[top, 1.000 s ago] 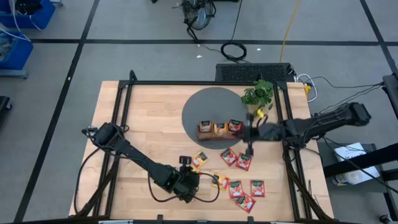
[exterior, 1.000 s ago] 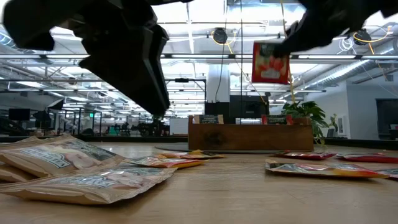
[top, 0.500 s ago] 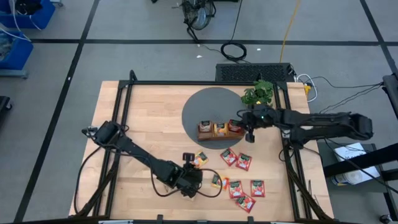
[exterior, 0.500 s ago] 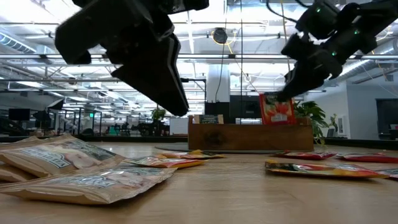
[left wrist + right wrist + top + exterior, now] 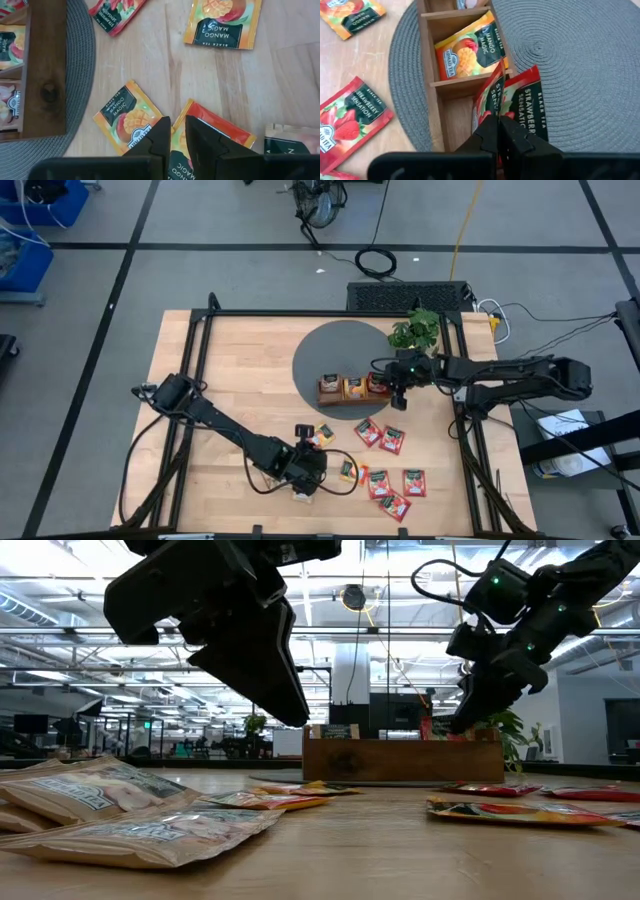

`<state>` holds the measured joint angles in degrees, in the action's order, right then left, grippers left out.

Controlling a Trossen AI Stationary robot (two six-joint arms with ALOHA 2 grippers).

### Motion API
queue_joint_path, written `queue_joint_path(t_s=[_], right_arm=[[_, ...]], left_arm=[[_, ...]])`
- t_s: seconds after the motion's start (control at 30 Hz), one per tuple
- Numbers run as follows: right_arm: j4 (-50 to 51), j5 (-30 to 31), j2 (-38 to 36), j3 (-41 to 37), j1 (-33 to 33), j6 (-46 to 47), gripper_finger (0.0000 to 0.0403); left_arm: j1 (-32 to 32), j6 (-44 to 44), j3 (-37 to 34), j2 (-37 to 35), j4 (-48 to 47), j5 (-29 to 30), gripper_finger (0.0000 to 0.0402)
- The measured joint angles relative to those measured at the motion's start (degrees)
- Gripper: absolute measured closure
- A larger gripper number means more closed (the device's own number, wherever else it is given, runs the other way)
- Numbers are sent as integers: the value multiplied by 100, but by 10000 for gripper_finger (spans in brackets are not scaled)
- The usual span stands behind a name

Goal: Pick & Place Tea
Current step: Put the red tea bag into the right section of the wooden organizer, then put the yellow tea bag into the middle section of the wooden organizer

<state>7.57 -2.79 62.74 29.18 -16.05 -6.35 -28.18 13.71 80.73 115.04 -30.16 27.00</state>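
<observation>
Overhead, table-level, two wrists (close-up)

Brown three-compartment wooden tray [image 5: 351, 397] sits on round grey woven mat [image 5: 335, 350]; small green leafy plant [image 5: 416, 332] beside mat; light wooden table [image 5: 240, 380] beneath.

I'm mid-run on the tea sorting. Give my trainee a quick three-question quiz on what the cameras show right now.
1. True or false: the right gripper holds an orange sachet.
2. What lies in the middle compartment of the wooden tray? A) mango sachet B) strawberry sachet C) nothing
3. Fill in: the tray stands on a round grey woven ____.

Key
1. False: its fingers are shut on a red strawberry sachet.
2. A: the mango sachet.
3. mat
</observation>
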Motion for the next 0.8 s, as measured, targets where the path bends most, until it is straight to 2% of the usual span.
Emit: queue_joint_path(t_s=[0.17, 0.43, 0.57, 0.7, 0.8], right_arm=[[-5, 92, -13, 1, 2, 28, 381], [-101, 748, -79, 1, 4, 103, 312], [-318, 743, -284, 1, 39, 163, 285], [-384, 744, -608, 14, 432, 388, 278], [-570, 732, -686, 16, 1032, 581, 295]], left_arm=[[0, -54, 0, 0, -8, 0, 341], [0, -54, 0, 0, -34, 0, 341], [2, -130, 2, 0, -60, 7, 341], [-15, -68, 2, -37, -400, 527, 341], [-43, 188, 10, -110, -622, 717, 341]])
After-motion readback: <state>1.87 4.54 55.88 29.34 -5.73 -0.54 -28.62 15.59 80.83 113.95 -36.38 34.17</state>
